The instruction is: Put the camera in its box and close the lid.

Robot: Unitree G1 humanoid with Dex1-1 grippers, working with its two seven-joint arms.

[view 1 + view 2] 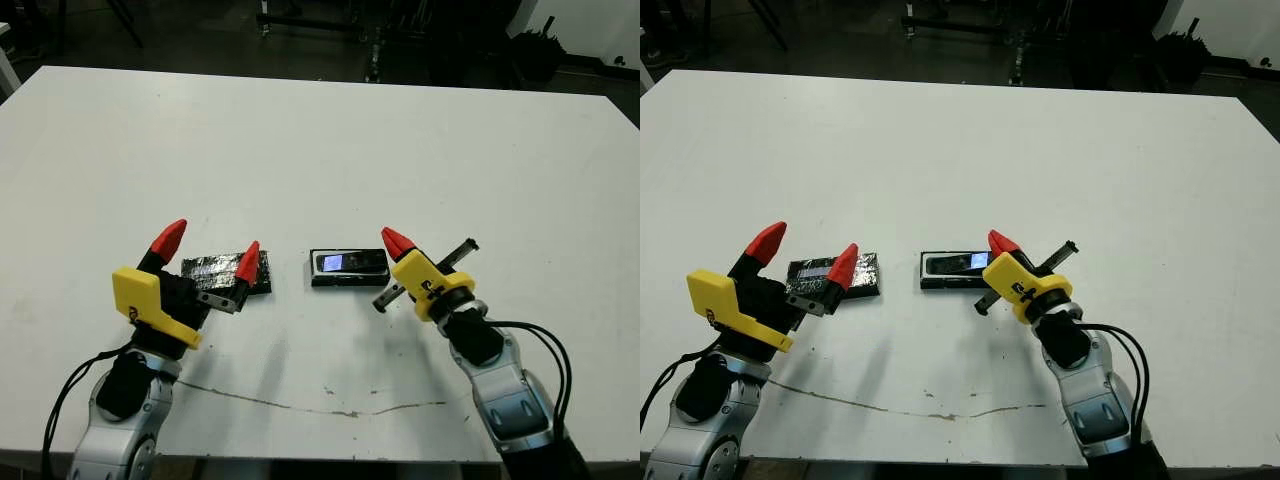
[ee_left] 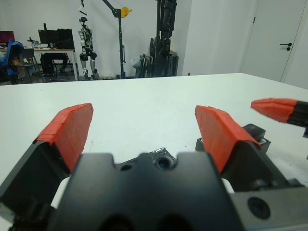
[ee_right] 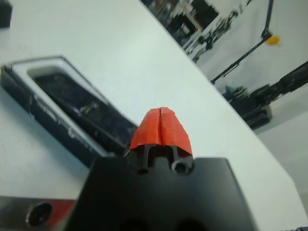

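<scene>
The camera [image 1: 352, 263], a slim black device with a pale bluish screen, lies inside the box [image 1: 350, 281], a shallow black tray with white lining, near the table's middle. My right gripper [image 1: 397, 241] is shut and empty, its red tips pressed together just off the box's right end. The right wrist view shows the box [image 3: 29, 98] holding the camera [image 3: 82, 103] beyond those tips. Left of the box, the lid [image 1: 212, 268], a glossy black panel with silvery patches, lies flat on the table. My left gripper [image 1: 210, 250] stands open over the lid with nothing between its fingers.
The white table [image 1: 320, 150] stretches wide behind the objects. A thin dark scratch line [image 1: 300, 405] runs across it near the front edge. Dark floor and equipment stands [image 1: 330, 20] lie beyond the far edge.
</scene>
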